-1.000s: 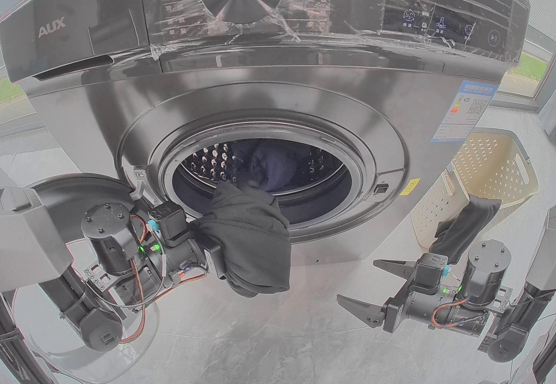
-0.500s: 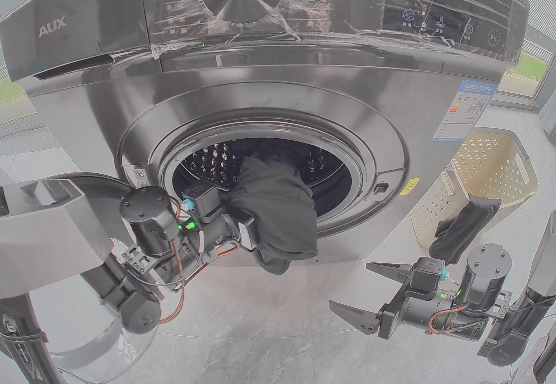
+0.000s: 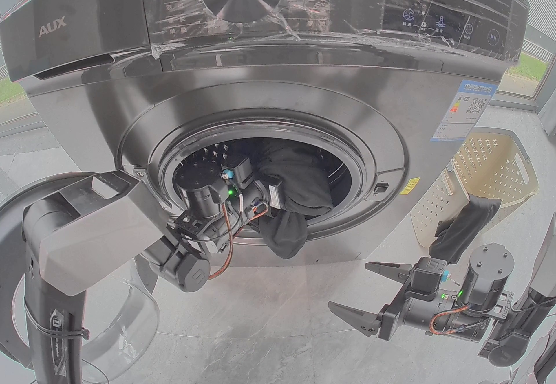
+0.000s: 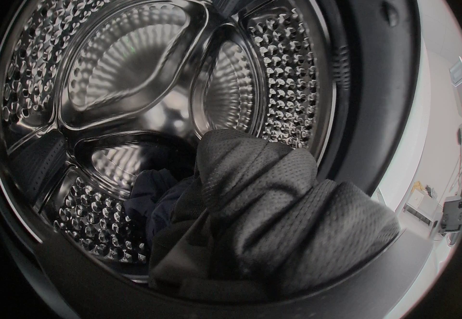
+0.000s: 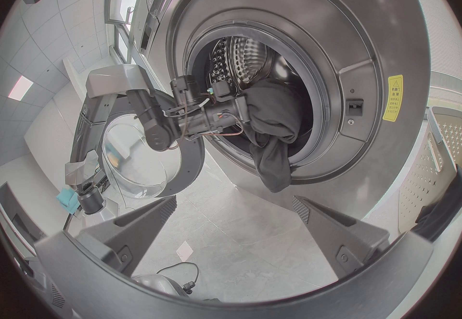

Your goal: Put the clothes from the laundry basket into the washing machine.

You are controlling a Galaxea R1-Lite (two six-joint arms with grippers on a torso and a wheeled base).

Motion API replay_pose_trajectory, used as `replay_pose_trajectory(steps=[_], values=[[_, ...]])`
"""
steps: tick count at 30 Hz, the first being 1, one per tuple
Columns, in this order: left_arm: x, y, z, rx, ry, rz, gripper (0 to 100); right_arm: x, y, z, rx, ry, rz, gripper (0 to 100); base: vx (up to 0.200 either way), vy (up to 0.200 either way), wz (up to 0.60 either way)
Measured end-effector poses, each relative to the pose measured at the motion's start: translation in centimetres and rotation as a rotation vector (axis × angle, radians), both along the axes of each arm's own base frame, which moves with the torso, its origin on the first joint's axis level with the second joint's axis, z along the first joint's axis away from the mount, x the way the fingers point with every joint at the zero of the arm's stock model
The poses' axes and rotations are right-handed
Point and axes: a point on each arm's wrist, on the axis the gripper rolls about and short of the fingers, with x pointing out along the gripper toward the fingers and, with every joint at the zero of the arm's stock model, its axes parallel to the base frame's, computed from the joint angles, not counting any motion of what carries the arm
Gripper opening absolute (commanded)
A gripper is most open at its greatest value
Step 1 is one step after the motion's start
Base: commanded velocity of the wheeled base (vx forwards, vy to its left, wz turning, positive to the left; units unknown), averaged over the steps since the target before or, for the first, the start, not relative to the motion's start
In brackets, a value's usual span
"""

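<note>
Grey front-loading washing machine (image 3: 376, 130), port at frame centre; round glass door (image 5: 137, 156) open at lower left. Left gripper (image 3: 278, 193) inside the port, clamped on a black mesh garment (image 3: 301, 177) (half inside, one tail over the lip). Right gripper (image 3: 349, 287) at lower right, spread wide, empty. Cream perforated laundry basket (image 3: 498, 165) at right edge, a second dark garment (image 3: 463, 229) over its rim.

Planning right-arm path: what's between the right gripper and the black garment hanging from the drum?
Bare floor, then the washer's lower front, separate the right gripper from the black garment; head and right wrist views show it.
</note>
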Motion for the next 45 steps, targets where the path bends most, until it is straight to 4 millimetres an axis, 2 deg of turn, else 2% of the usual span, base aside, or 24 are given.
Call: replay_pose_trajectory(steps=[10,17,26,30,31,38,45], values=[[4.8,-0.8,0.3,-0.019,0.029,0.049,0,0.0,0.0,0.0,0.000,0.000,0.002,100,0.000,0.000,0.00],[7.3,-0.9,-0.1,-0.003,0.088,0.081,0,0.0,0.0,0.0,-0.001,0.002,0.002,100,0.000,0.000,0.00],[10.2,-0.3,2.1,-0.061,0.072,0.160,0,0.0,0.1,-0.1,-0.001,0.003,0.004,100,0.000,0.000,0.00],[10.8,0.1,2.4,-0.082,0.066,0.178,0,0.0,0.1,-0.1,-0.002,0.003,0.005,100,0.000,0.000,0.00],[10.8,0.1,2.4,-0.084,0.064,0.182,100,0.0,0.1,-0.1,-0.002,0.003,0.006,100,0.000,0.000,0.00],[10.9,0.0,2.0,-0.095,0.088,0.188,100,0.0,0.1,-0.1,-0.002,0.004,0.006,100,0.000,0.000,0.00],[9.3,-0.5,0.0,-0.037,0.241,0.181,100,0.0,0.1,-0.1,-0.002,0.003,0.005,100,0.000,0.000,0.00]])
